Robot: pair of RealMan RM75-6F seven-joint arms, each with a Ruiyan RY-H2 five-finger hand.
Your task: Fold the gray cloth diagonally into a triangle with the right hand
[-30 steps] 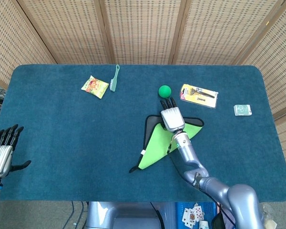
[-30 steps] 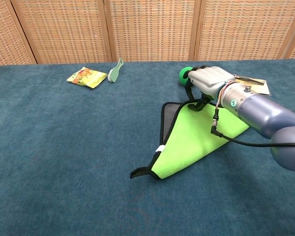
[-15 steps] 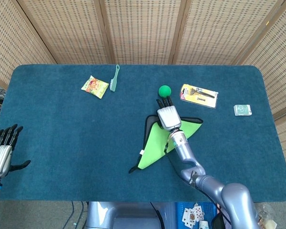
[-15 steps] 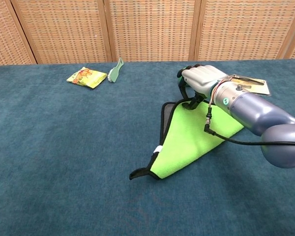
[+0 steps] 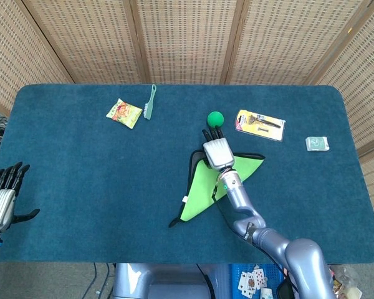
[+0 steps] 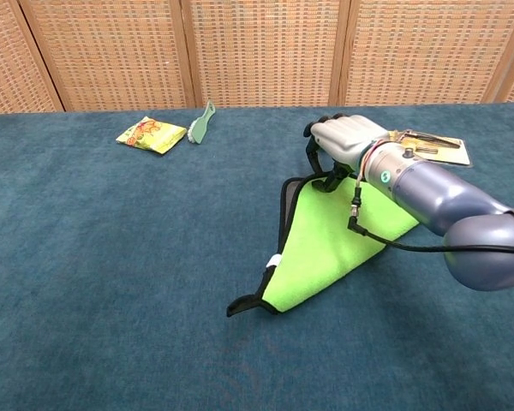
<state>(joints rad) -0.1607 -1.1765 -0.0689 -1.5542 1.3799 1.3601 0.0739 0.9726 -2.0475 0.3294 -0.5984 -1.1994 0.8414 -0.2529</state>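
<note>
The gray cloth (image 5: 202,187) (image 6: 325,240) lies right of the table's middle, folded over so that its bright green underside faces up as a triangle. A strip of gray with black edging shows along its left side. My right hand (image 5: 216,151) (image 6: 347,137) is over the triangle's far corner, fingers curled down, and pinches the cloth's corner there. My left hand (image 5: 3,199) hovers open at the table's left edge, far from the cloth, and shows only in the head view.
A green ball (image 5: 215,118) sits just beyond my right hand. A razor package (image 5: 260,124) (image 6: 428,145) and a small box (image 5: 317,144) lie to the right. A snack packet (image 5: 124,113) (image 6: 151,134) and a teal brush (image 5: 150,101) (image 6: 201,122) lie far left.
My right hand has shifted a little to the left and away from me, taking the cloth's far corner with it; the green flap now lies slightly further left. The left hand has stayed put.
</note>
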